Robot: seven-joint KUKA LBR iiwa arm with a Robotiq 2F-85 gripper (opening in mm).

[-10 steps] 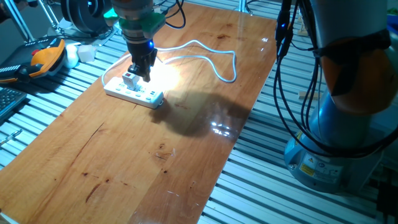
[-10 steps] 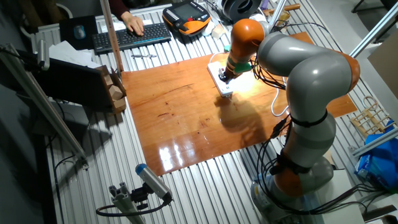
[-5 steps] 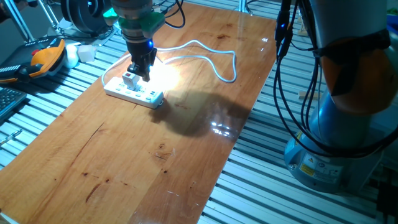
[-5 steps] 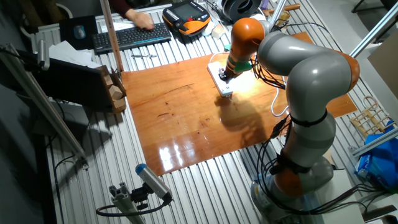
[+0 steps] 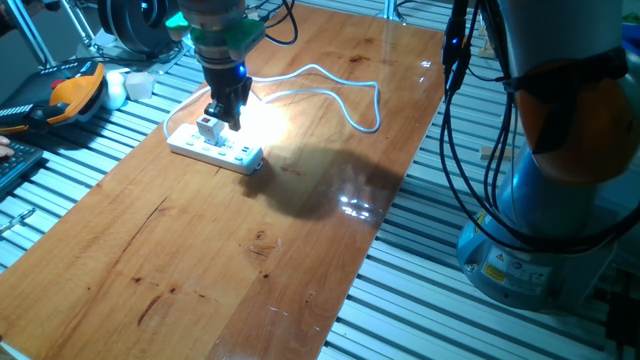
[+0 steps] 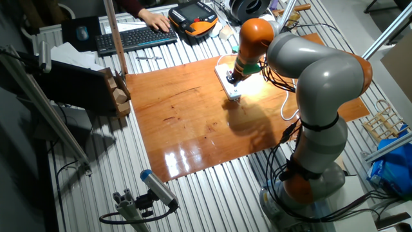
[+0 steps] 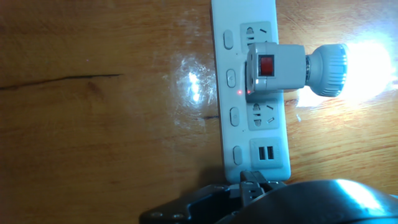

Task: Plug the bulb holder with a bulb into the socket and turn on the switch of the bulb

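The white bulb holder [image 7: 273, 68] is plugged into the long white socket strip [image 7: 236, 137]. Its red switch [image 7: 267, 65] faces up and its bulb [image 7: 357, 62] glows brightly to the right. In one fixed view the holder [image 5: 208, 128] stands on the strip [image 5: 215, 150], with light spilling over the wood beside it. My gripper [image 5: 226, 112] hangs just above and beside the holder, not holding it. In the hand view the fingertips [image 7: 252, 179] meet at the bottom edge, shut and empty. The gripper also shows in the other fixed view [image 6: 233, 76].
The strip's white cable [image 5: 340, 90] loops across the far part of the wooden table [image 5: 250, 260]. An orange teach pendant [image 5: 75, 90] lies off the table's left. A person's hand [image 6: 154, 19] rests by a keyboard [image 6: 135, 37]. The arm's base [image 5: 540, 230] stands on the right.
The arm, holder and strip have not moved. Only the person's hand near the keyboard has shifted.
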